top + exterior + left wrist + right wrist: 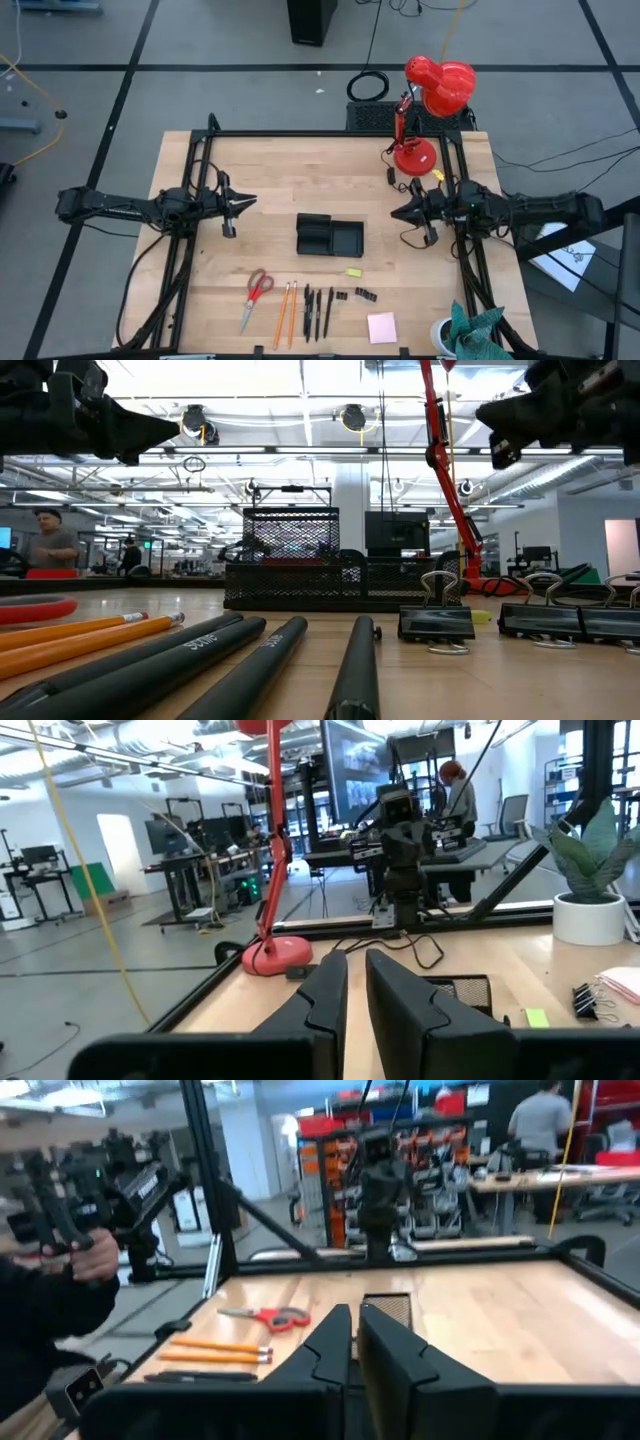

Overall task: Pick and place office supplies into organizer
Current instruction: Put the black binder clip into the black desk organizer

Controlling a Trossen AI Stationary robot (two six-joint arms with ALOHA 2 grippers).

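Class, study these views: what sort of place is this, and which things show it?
Most likely a robotics lab or workshop: a wooden table in a black frame with two robot arms over it, a large open hall with desks and monitors, and wire-fed equipment racks behind.

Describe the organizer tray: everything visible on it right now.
The small black rectangular metal mesh organizer tray lies flat near the middle of the light wooden table, between the two arms. From above it shows low walls and an inner divider: narrower compartments on the left, one wider on the right. From table height its side looks like mesh. No supplies show inside it. Nothing touches it; the pens, pencils and clips lie apart, nearer the table's front edge.
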